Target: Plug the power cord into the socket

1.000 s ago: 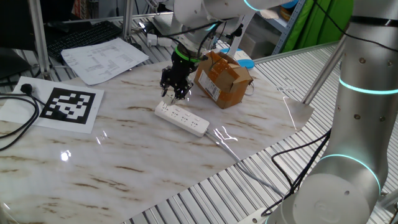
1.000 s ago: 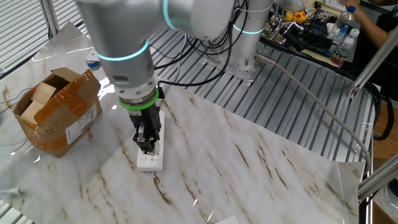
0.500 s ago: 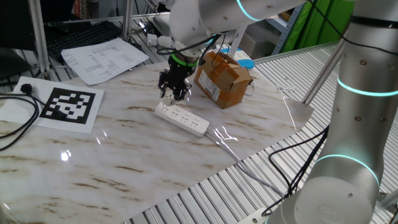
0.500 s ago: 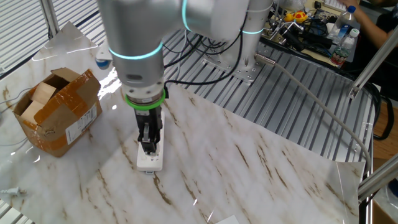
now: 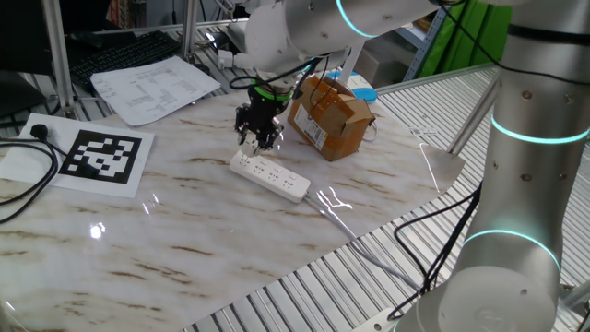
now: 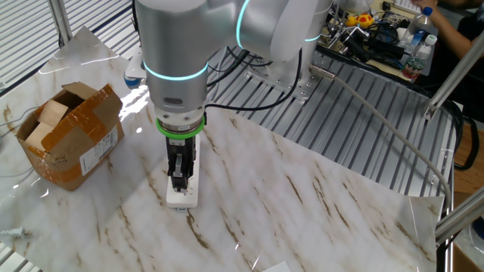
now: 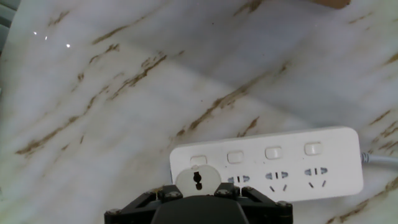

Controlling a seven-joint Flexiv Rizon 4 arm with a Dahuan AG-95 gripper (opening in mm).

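Now gripper [image 7: 198,200] pinching plug [image 7: 197,180], directly over strip's [image 7: 323,152] end outlet; strip runs rightward in hand view.

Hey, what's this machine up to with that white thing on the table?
A robot arm's gripper holds a small white plug pointing straight down over one end of a white power strip on the marble table. The plug sits right at the end outlet; whether it is pushed in yet can't be told. A cardboard box stands nearby.
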